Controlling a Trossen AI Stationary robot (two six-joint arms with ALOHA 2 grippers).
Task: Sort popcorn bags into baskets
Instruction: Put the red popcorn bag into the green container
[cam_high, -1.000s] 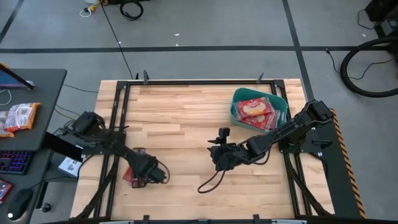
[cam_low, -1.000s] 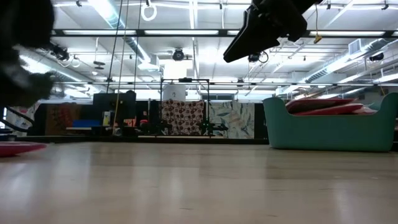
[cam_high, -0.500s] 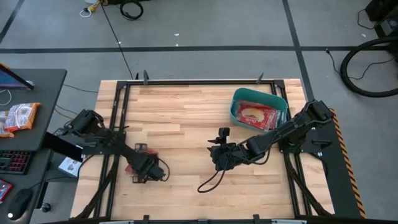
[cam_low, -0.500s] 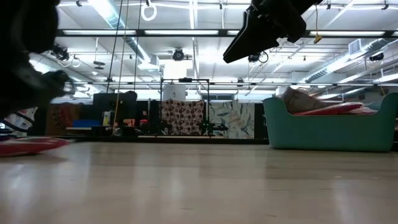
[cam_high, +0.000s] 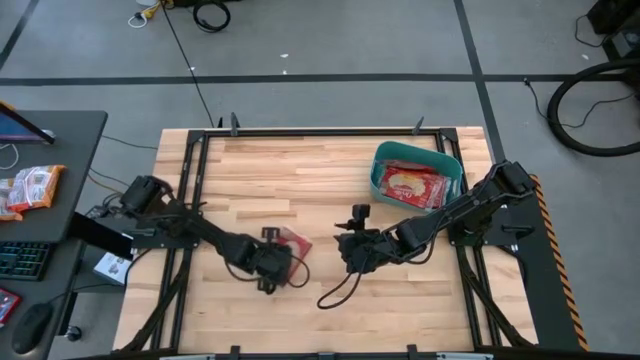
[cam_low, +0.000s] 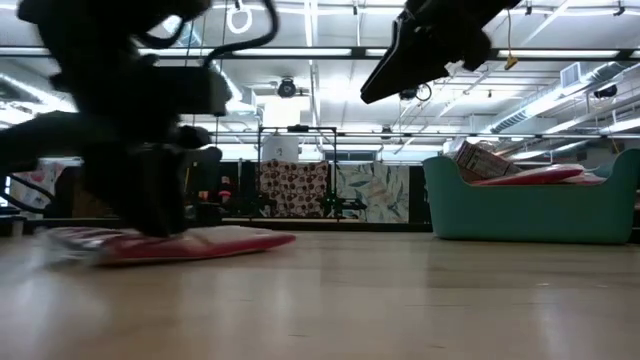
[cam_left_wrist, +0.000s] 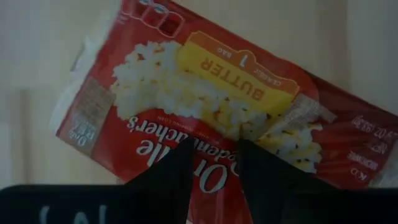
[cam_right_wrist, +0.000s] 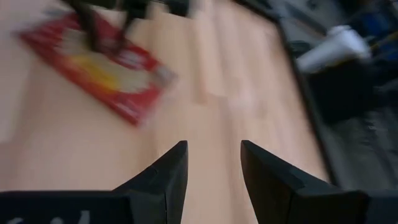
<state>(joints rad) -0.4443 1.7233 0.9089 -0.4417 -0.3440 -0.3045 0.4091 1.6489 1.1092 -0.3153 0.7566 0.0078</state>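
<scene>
Left tool (cam_high: 272, 262) parted, sliding flat popcorn bag (cam_high: 292, 243); basket (cam_high: 379, 170) at two o'clock, nearer parted, empty right tool (cam_high: 352, 247).

— Where is the loose popcorn bag (cam_high: 293, 243)?
— Flat on the surface near centre, red, butter label up.
— And the basket (cam_high: 417, 178)?
— Teal, at two o'clock, holding red bags (cam_high: 412, 185).

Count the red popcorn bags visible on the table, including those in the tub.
2 clearly: one popcorn bag on the wood at the left gripper, one on top in the teal tub at. Red edges beneath suggest more hidden there.
</scene>
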